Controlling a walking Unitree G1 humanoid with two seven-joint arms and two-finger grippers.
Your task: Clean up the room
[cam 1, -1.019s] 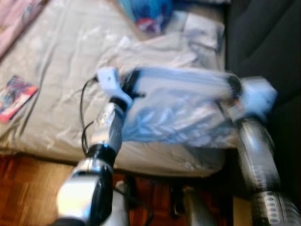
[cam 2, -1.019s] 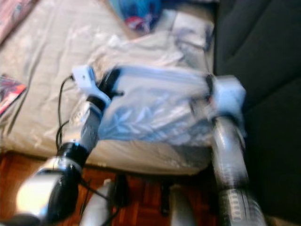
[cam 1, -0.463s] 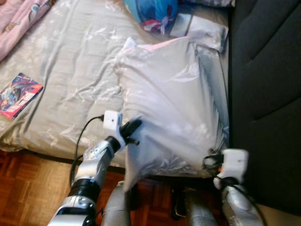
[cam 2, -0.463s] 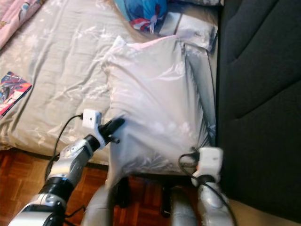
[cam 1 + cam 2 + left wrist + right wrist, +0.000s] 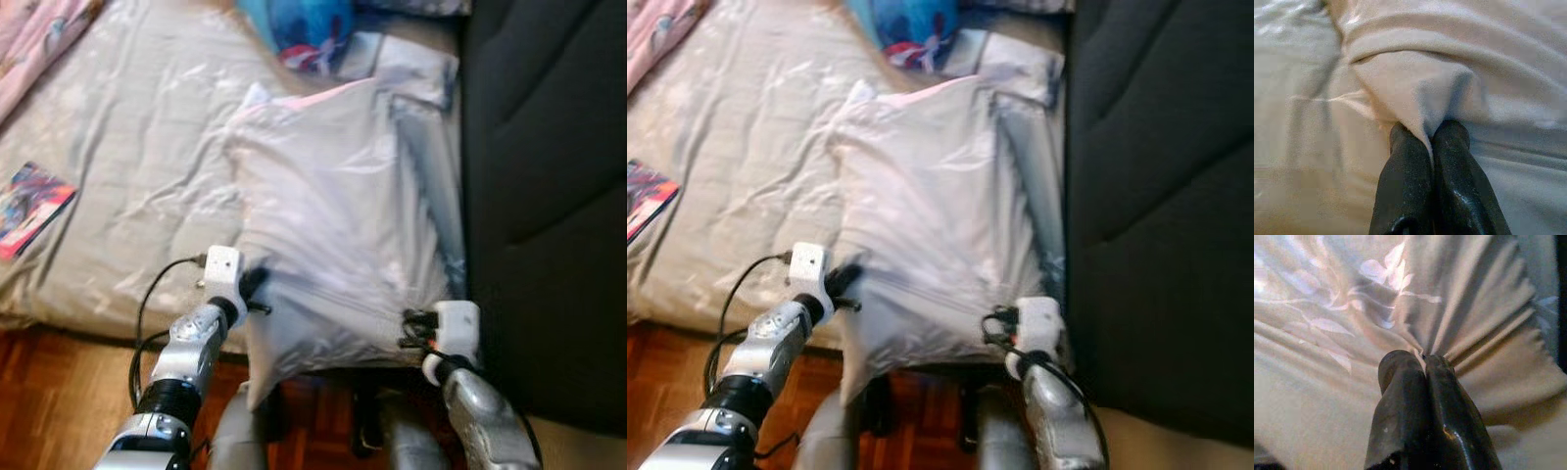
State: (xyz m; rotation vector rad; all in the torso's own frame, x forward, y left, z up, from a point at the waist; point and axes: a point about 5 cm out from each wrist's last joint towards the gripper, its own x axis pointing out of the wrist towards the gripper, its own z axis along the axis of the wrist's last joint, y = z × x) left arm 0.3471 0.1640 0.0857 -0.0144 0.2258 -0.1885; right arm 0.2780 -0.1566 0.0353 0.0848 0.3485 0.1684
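- Left eye view: one pale pillow lies on the bed, its right edge against the dark sofa; its near edge hangs over the bed's front edge above the wood floor.
- Around it — one blue cushion at the far end of the bed, one pink blanket at the far left corner, one comic book near the left edge, well apart from the pillow.
- Left gripper: fingers pressed together, pinching a fold at the pillow's near left corner.
- Right gripper: fingers closed on bunched pillow fabric at the near right corner, just beside the sofa.
- Against half a second ago — both grippers sit lower on the near edge; a taut crease now runs between them.
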